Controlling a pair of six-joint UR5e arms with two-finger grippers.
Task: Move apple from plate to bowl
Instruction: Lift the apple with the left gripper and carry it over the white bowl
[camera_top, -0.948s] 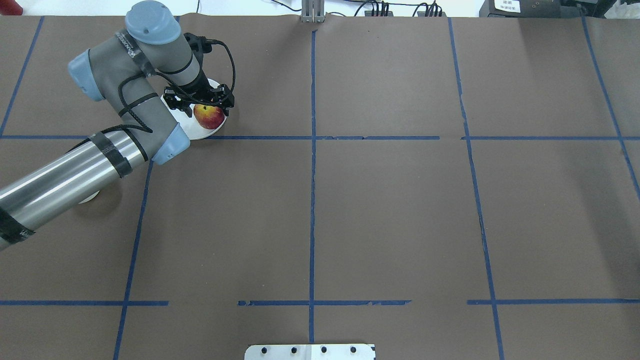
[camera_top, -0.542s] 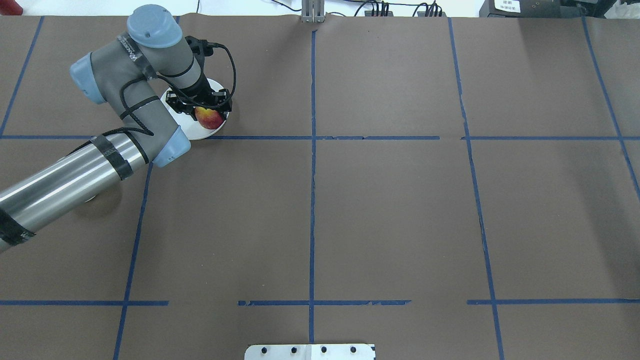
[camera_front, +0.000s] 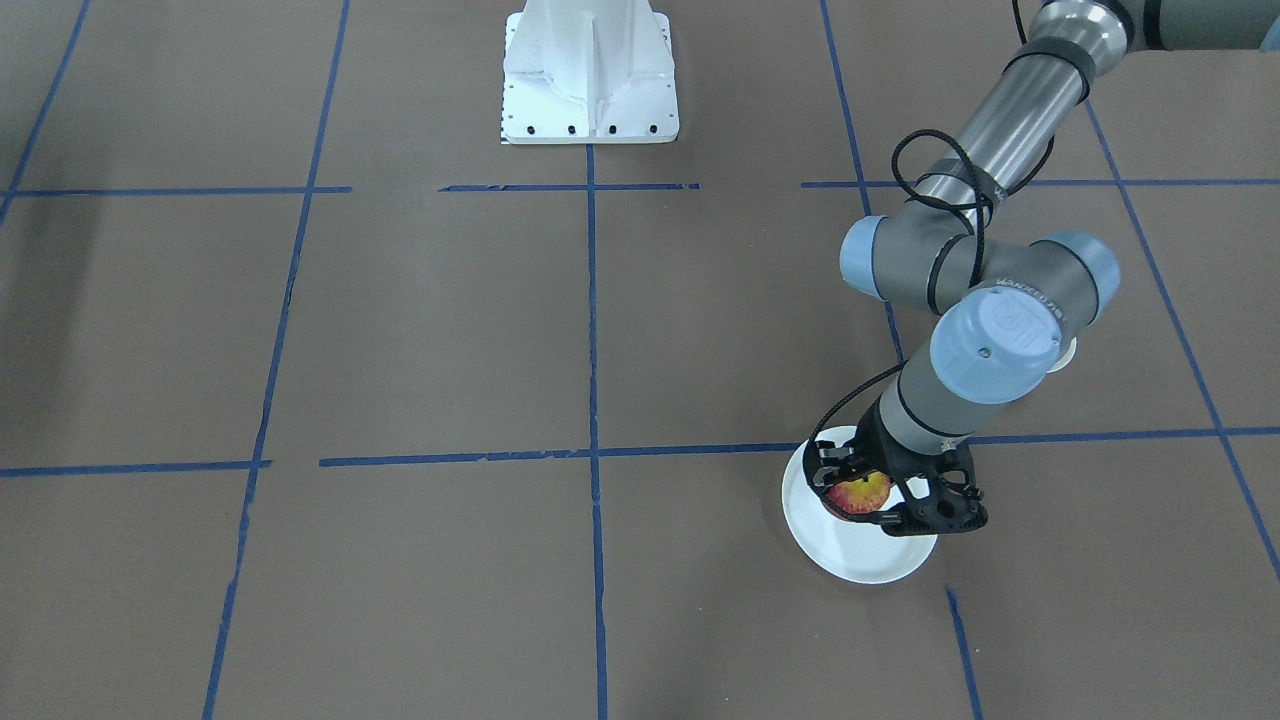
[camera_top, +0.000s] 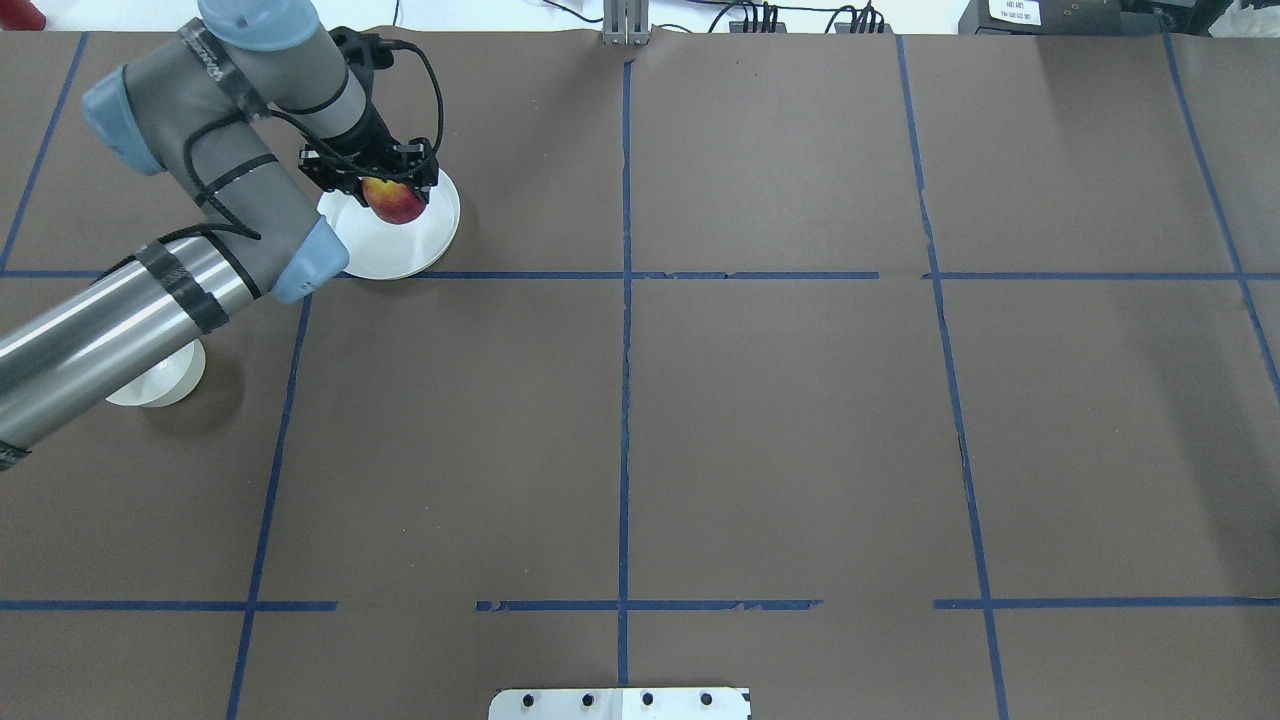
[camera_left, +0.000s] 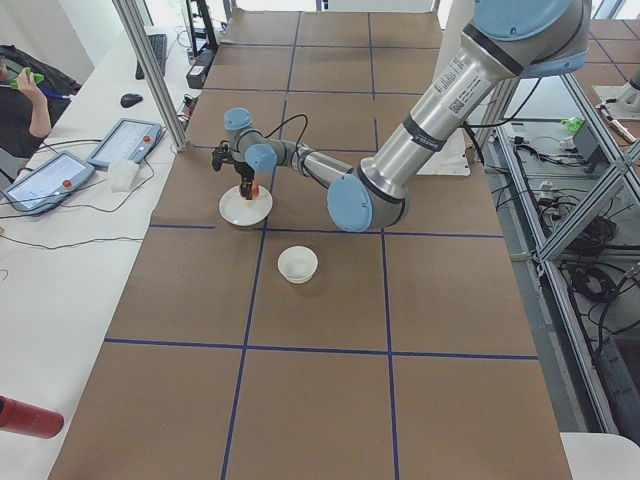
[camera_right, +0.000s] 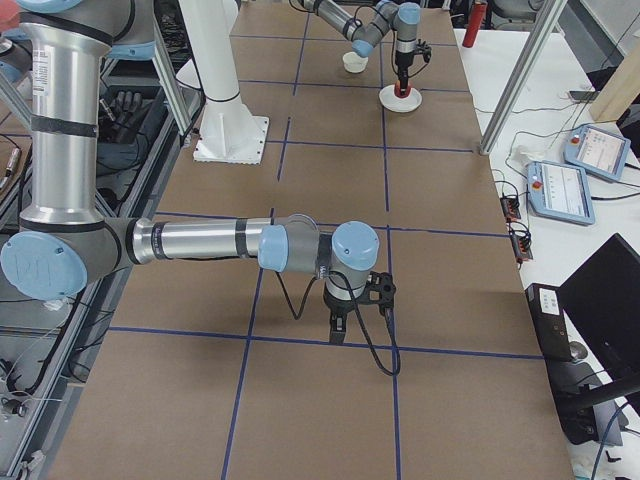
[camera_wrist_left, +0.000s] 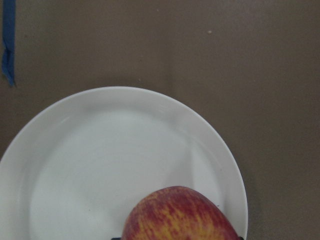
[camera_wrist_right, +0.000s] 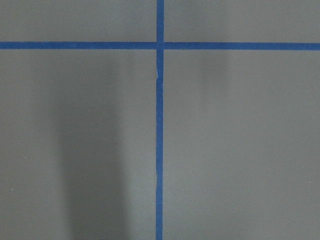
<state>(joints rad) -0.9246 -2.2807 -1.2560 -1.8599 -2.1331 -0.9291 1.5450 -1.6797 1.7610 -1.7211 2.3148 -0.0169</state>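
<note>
Apple (camera_top: 396, 200) first: it sits between the fingers (camera_top: 424, 180) of the left gripper (camera_top: 378, 184), which are clamped on its sides. It appears to hang just above the plate (camera_top: 400, 250) rather than rest on it. The top-down hold suits a round fruit: pinched across its width, it can go straight up and later drop straight into a narrow dish. By my reading the pick is made and the carry is about to start.

Next out from the plate, on the robot's side and further to its left, stands the bowl (camera_left: 298, 264), upright and with nothing showing inside it. It is near the plate but not touching it, so the carry looks short.

Far from the plate, at the other end of the table (camera_top: 780, 430), the right gripper (camera_right: 338, 325) hangs high over the blue tape lines (camera_wrist_right: 160, 140), out of the way.

Some things are hard to make out. The left wrist camera cuts the apple off at its lower edge and shows no finger contact. From overhead the left arm (camera_top: 120, 320) covers part of the bowl. The right gripper shows only in the right side view, but its fingers stand open.
</note>
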